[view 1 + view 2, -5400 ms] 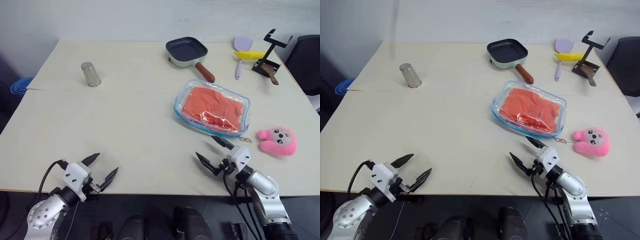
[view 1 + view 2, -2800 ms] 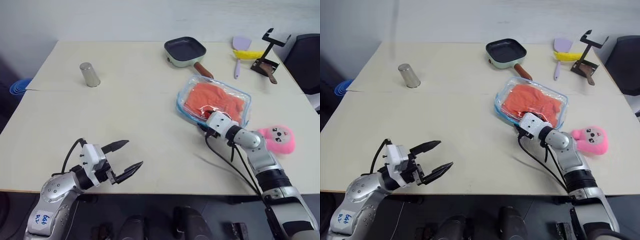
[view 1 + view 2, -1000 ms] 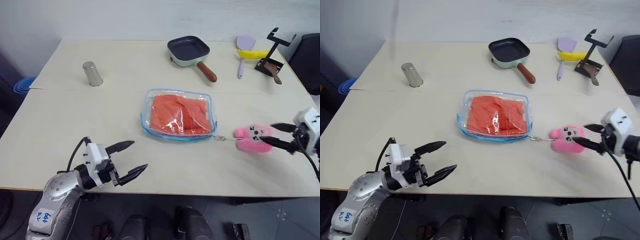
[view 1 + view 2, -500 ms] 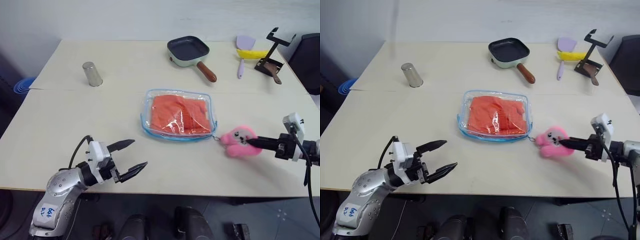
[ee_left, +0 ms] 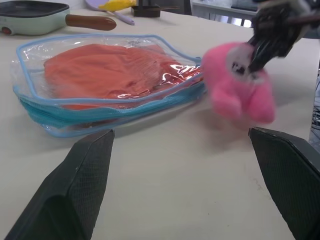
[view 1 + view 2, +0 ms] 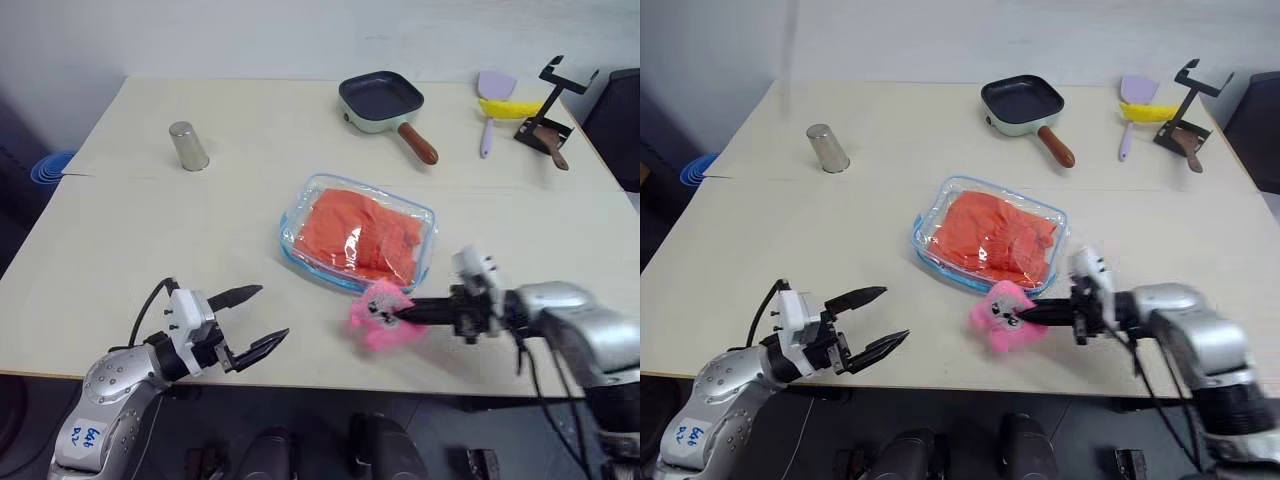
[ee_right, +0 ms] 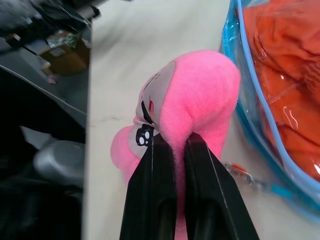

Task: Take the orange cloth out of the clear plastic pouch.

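Pouch point(image 6: 357, 238), clear plastic with blue zipper trim, flat mid-desk, nearer front edge than back; orange cloth point(image 6: 358, 233) inside. Right gripper point(image 7: 172, 145) clamped on pink plush toy point(image 6: 379, 313), just beside pouch's front corner. Left gripper point(image 6: 252, 320) near front-left edge of desk point(image 6: 150, 230), fingers spread wide, holding nothing, well apart from pouch.

The pouch point(image 6: 357, 245) is lying in the middle of the picture with the cloth point(image 6: 360, 235) inside. The plush toy point(image 6: 379, 314) is sitting just below it. The pan point(image 6: 385, 103) is sitting near the top, the cup point(image 6: 187, 146) at upper left.
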Action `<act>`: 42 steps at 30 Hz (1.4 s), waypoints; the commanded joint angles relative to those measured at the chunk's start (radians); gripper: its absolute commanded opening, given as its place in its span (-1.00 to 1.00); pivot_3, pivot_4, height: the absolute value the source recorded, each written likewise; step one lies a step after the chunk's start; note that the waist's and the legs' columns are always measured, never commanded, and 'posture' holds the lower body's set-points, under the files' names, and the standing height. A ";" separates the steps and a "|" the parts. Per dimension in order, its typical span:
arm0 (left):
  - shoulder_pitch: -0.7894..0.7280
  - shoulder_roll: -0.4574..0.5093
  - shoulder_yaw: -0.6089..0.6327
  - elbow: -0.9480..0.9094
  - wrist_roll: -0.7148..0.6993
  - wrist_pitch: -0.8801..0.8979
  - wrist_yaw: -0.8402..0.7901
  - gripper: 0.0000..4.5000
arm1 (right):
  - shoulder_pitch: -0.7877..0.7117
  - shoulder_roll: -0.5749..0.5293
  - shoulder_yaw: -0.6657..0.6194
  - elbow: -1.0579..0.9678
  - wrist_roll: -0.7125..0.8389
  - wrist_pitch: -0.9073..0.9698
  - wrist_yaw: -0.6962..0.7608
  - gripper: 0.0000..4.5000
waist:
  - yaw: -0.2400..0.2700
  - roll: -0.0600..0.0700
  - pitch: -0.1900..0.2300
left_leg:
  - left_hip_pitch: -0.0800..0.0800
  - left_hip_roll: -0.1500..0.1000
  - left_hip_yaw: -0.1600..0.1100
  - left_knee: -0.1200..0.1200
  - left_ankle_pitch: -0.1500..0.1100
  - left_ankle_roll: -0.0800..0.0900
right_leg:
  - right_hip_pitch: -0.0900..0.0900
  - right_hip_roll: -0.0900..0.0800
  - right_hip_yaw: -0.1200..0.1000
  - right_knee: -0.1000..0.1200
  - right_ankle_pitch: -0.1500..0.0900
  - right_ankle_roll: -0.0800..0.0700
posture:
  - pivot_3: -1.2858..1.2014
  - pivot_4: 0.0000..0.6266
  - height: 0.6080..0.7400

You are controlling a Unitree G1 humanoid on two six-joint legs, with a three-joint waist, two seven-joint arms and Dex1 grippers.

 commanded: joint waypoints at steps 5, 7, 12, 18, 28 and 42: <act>-0.019 0.009 0.006 -0.037 -0.030 0.024 0.002 1.00 | -0.017 0.053 0.006 0.059 -0.086 -0.386 0.086 -0.17 | -0.001 0.000 0.000 | 0.000 0.000 0.000 0.000 0.000 0.000 | 0.000 0.000 0.000 0.001 0.000 0.000 | 0.03 -0.52 1.00; -0.019 0.010 0.003 -0.040 -0.039 0.039 -0.002 1.00 | -0.019 0.050 0.008 0.059 -0.089 -0.415 0.099 0.14 | -0.001 0.000 0.000 | 0.000 0.000 0.000 0.000 0.000 0.000 | 0.000 0.000 -0.001 0.001 0.000 0.000 | 0.03 -0.52 1.00; -0.028 0.020 0.002 -0.054 -0.065 0.094 0.000 1.00 | -0.014 -0.083 -0.093 -0.039 0.036 -0.261 0.150 0.84 | 0.000 0.001 0.001 | 0.000 0.000 0.000 0.000 0.000 0.000 | 0.000 0.000 0.000 0.001 0.000 0.000 | 0.03 -0.52 1.00; -0.061 0.057 0.002 -0.061 -0.126 0.185 -0.019 1.00 | -0.031 -0.258 -0.154 0.127 -0.058 -0.431 0.255 0.84 | 0.002 0.000 0.001 | 0.001 0.000 -0.002 0.000 0.000 0.001 | 0.001 0.000 -0.001 -0.001 0.000 0.000 | 0.03 -0.52 1.00; -0.315 0.015 -0.241 0.066 -0.062 0.313 -0.026 1.00 | -0.391 -0.104 0.038 0.737 -0.511 -1.209 0.029 0.84 | -0.014 -0.001 0.001 | 0.005 0.000 0.002 0.001 0.003 -0.002 | 0.003 0.002 0.001 0.003 0.000 0.000 | 0.03 -0.52 1.00; -0.550 -0.225 -0.414 0.352 0.091 0.276 -0.011 0.51 | -0.533 -0.059 0.162 1.003 -0.608 -1.438 -0.053 -0.63 | -0.003 -0.001 0.002 | 0.001 0.000 0.001 0.003 0.003 -0.001 | 0.002 0.001 -0.001 0.006 0.000 0.001 | 0.03 -0.52 1.00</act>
